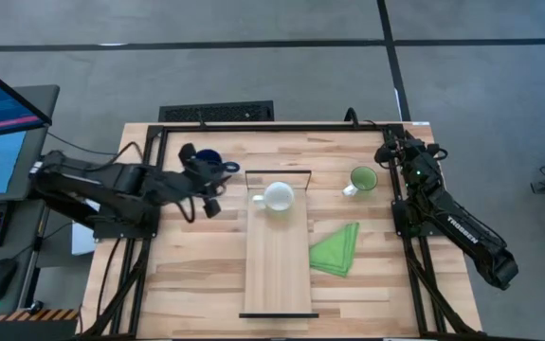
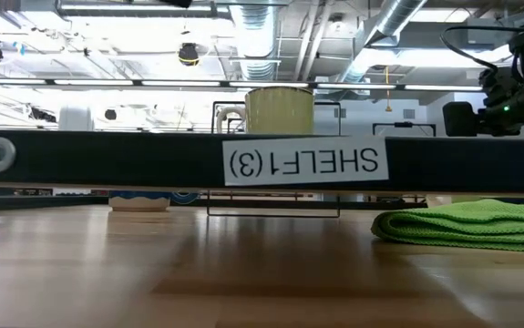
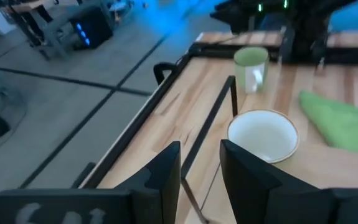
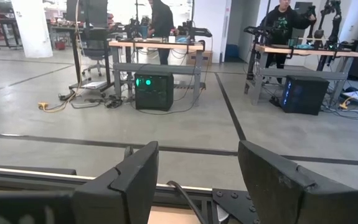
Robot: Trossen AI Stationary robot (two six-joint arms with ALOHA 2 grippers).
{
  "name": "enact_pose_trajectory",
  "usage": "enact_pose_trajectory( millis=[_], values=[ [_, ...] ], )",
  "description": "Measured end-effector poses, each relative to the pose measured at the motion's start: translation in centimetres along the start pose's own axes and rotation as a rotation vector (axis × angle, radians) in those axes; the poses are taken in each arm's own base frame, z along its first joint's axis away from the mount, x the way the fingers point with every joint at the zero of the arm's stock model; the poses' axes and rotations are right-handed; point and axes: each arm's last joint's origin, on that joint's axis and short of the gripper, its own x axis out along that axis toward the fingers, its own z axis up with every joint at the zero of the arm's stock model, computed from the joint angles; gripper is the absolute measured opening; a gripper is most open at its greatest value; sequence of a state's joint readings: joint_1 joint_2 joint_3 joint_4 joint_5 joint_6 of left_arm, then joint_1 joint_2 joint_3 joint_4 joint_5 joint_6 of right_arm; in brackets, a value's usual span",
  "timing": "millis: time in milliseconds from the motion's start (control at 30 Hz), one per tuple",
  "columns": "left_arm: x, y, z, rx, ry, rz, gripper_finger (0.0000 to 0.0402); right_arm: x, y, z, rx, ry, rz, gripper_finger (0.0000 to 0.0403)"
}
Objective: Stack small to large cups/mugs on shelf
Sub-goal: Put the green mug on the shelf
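- The left gripper is hovering near the table's far-left part, its fingers parted with nothing between them, and the white mug is sitting just at its 3 o'clock.
- The dark blue mug is standing on the tabletop just at the left gripper's 12 o'clock, partly hidden by the arm.
- The white mug is resting upright on the far end of the shelf, its handle pointing toward 9 o'clock.
- The light green mug is waiting on the tabletop at the shelf's 2 o'clock, near the right arm.
- The right gripper is idling at the table's far-right edge, released and looking out over the room.
- The mugs are looking rigid, glazed and light, so probably slippery and chippable; pinching the rim wall opposite the handle seems the safest hold.
- The folded green cloth is lying just right of the shelf.
- The shelf's black end bar is carrying a white label that appears upside down and reads "SHELF1(3)"; "TROSSEN" is showing on the right arm.
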State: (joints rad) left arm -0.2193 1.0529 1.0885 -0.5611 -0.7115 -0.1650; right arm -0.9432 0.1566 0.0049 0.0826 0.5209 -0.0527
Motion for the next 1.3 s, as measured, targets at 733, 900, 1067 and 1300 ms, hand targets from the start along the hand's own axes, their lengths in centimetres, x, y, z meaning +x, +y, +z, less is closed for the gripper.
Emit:
enact_pose_trajectory(
  millis=[733,900,1067,1300],
  values=[
    [-0.5,2.7,-12.8,-0.007,-0.205,-0.009,0.0105,0.0,0.0,0.1,-0.001,-0.011,-0.001,0.0245],
    [0.1,2.4,-14.5,-0.001,-0.184,-0.008,0.0105,0.0,0.0,0.2,0.001,-0.015,-0.001,0.0245],
    [0.7,2.2,-15.9,-0.002,-0.178,-0.008,0.0105,0.0,0.0,0.2,-0.001,-0.015,-0.001,0.0245],
    [1.0,2.0,-16.8,0.005,-0.174,-0.001,0.0105,0.0,0.0,0.2,-0.001,-0.015,-0.001,0.0245]
  ],
)
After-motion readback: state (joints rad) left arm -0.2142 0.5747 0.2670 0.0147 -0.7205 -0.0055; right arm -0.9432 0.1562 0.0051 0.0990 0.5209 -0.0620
